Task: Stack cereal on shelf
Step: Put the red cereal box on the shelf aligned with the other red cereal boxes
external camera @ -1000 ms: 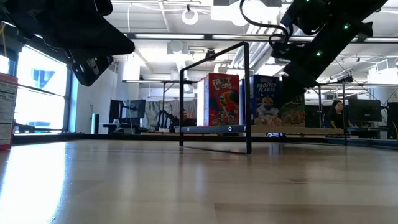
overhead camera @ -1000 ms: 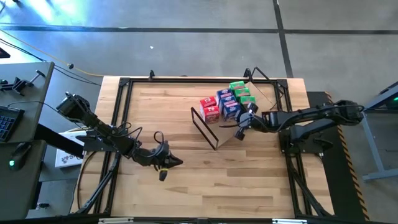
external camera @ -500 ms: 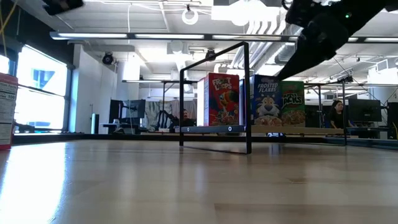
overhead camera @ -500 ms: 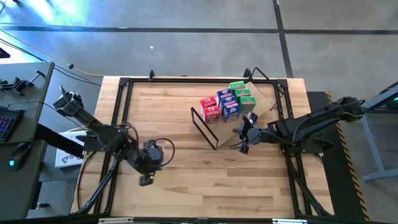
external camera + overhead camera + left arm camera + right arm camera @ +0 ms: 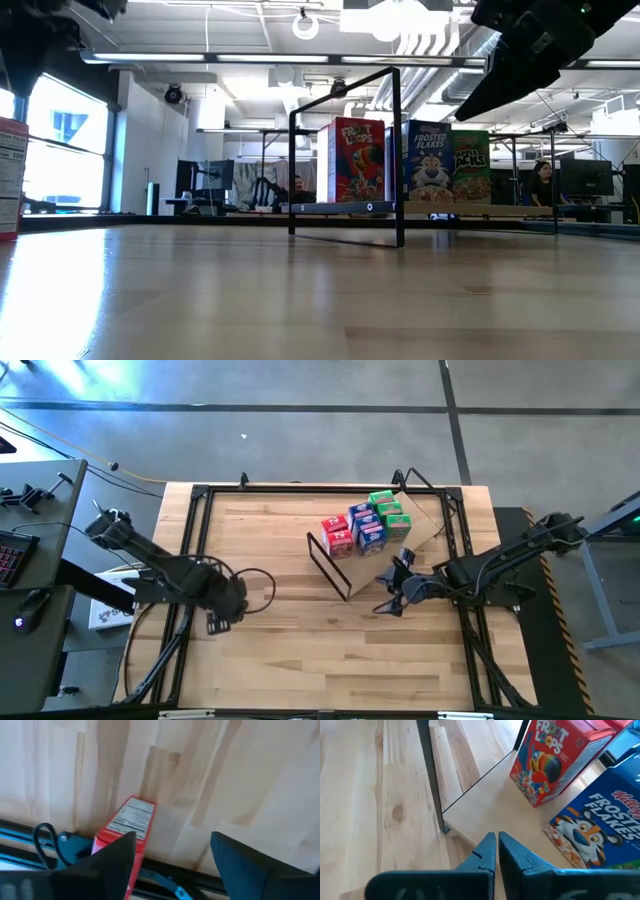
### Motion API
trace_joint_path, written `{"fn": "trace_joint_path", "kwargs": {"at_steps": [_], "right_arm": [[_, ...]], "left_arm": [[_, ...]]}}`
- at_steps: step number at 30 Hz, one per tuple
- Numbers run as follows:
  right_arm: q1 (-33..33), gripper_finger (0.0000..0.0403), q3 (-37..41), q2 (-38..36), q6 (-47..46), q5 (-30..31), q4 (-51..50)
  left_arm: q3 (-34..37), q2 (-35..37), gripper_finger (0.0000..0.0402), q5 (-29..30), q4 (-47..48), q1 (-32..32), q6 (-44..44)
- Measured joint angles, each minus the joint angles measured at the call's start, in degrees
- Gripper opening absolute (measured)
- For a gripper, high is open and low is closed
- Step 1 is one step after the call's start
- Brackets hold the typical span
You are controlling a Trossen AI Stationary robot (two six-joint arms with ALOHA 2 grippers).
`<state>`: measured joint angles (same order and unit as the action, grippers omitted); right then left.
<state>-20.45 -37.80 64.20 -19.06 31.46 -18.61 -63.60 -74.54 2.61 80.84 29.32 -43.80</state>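
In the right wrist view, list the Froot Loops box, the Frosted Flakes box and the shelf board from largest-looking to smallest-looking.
1. Shelf board.
2. and 3. Frosted Flakes box and Froot Loops box: unsure, since both are cut off at the picture's edge.

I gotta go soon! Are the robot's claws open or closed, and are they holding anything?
Left claw: open, holding nothing, above a red cereal box at the table's edge.
Right claw: closed, holding nothing, in front of the shelf.
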Motion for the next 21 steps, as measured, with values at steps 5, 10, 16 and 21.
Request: {"fn": "trace_joint_path", "kwargs": {"at_steps": [5, 10, 16, 21], "right_arm": [[0.02, 0.0002, 0.0, 0.0, -0.19, -0.05, -0.04], [0.02, 0.0002, 0.0, 0.0, -0.21, -0.11, -0.02], [0.02, 0.0002, 0.0, 0.0, -0.43, -0.16, -0.02], [0.02, 0.0002, 0.0, 0.0, -0.43, -0.17, -0.01]], "left_arm": [[3.2, -2.01, 0.0261, -0.01, 3.34, -3.17, 6.7], [4.82, -3.88, 0.0262, 1.84, 4.02, -5.47, 11.91], [7.21, -5.23, 0.0262, 3.22, 4.19, -7.75, 16.19], [7.59, -5.47, 0.0262, -1.03, 2.89, -9.02, 16.49]]}}
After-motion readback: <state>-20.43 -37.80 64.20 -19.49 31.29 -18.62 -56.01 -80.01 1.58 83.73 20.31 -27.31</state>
